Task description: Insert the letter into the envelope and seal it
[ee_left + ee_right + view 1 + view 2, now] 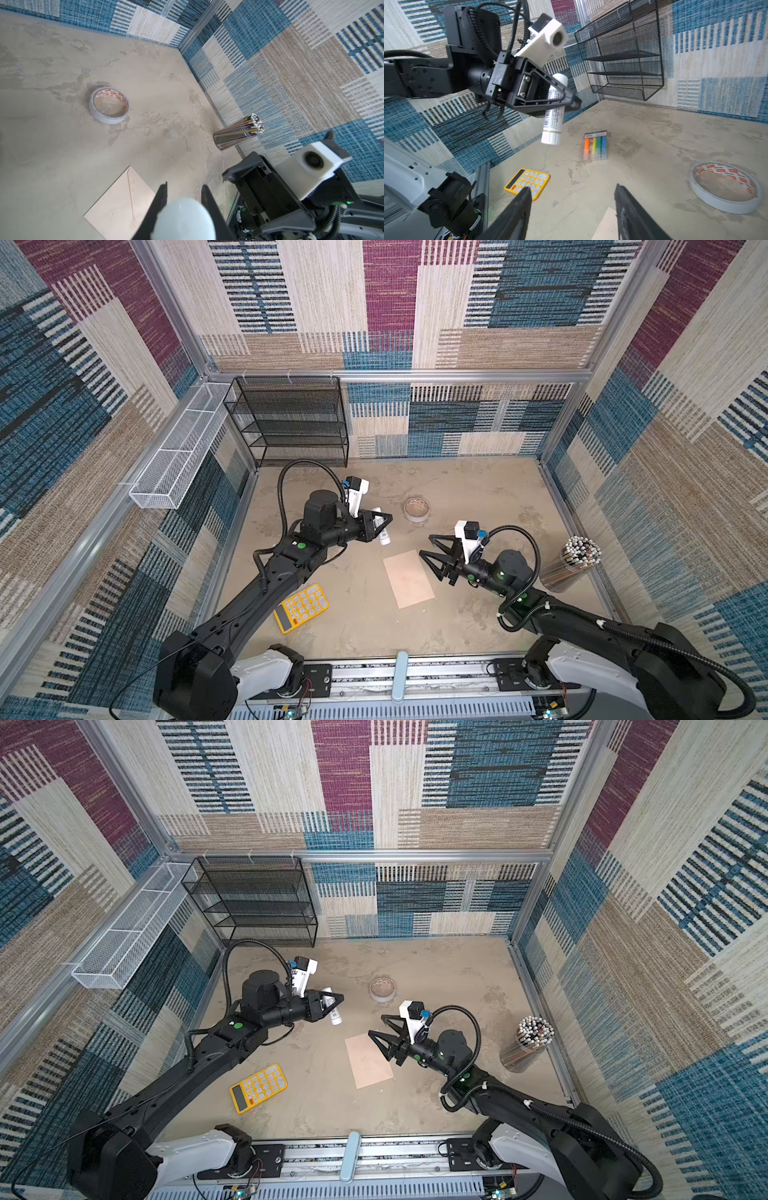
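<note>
Calculator (302, 608): yellow, lying flat on the tan table (353, 639); nearest the arm bases, on the left arm's side.
Envelope (409, 578): peach-pink, flat on the table around the middle, with a diagonal seam on its upper face in the left wrist view (116, 207). It sits between the two arms, beyond and to the right of the calculator.
Right gripper (426, 544): jaws spread wide with nothing between them. It hangs over the envelope's far right corner; it does not touch the paper.
Left gripper (384, 522): jaws clamped on a glue stick (383, 536), which is held clear of the table, beyond the envelope's far left corner.
Glue stick, detail: white tube with a printed label, set crosswise in the jaws with both ends sticking out (553, 122).
Tape roll (417, 509): white with an orange-printed core, flat on the table, farther back near the middle.
Pencil cup (571, 568): clear holder packed with pencils, upright by the right wall.
Highlighter pack (595, 145): clear packet of coloured markers on the table, seen only in the right wrist view.
Shelf rack (291, 423): black mesh, standing at the back wall in the left corner.
Basket (178, 448): white mesh, hung on the left wall.
</note>
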